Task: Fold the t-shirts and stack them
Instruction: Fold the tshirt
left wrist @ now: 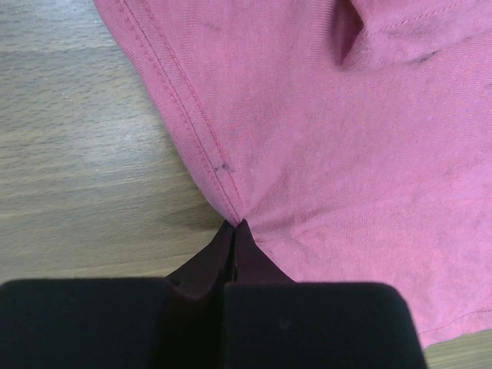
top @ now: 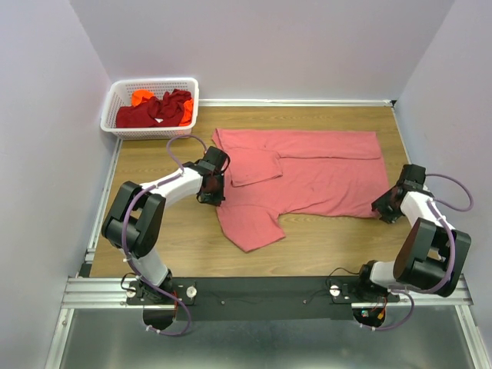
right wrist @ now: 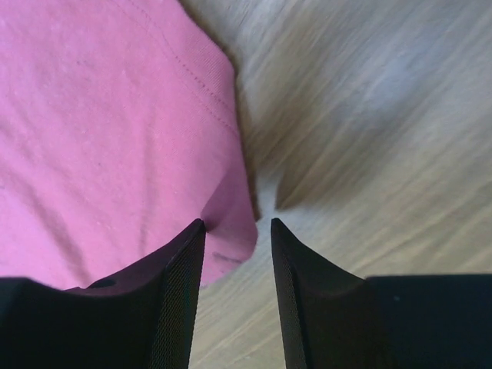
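Observation:
The salmon-pink t-shirt (top: 307, 177) lies spread flat across the wooden table, one sleeve folded onto its chest. My left gripper (top: 213, 194) is shut, pinching the shirt's hemmed left edge (left wrist: 231, 200); the cloth puckers at the fingertips. My right gripper (top: 382, 207) is open at the shirt's near right corner (right wrist: 231, 223), which lies between the fingers, the left fingertip (right wrist: 192, 238) pressing on the cloth. The dark red t-shirt (top: 154, 111) and the bright orange t-shirt (top: 141, 98) lie crumpled in the basket.
The white lattice basket (top: 115, 96) stands at the far left corner against the wall. Walls close the table on the left, back and right. The metal rail with the arm bases (top: 261, 292) runs along the near edge.

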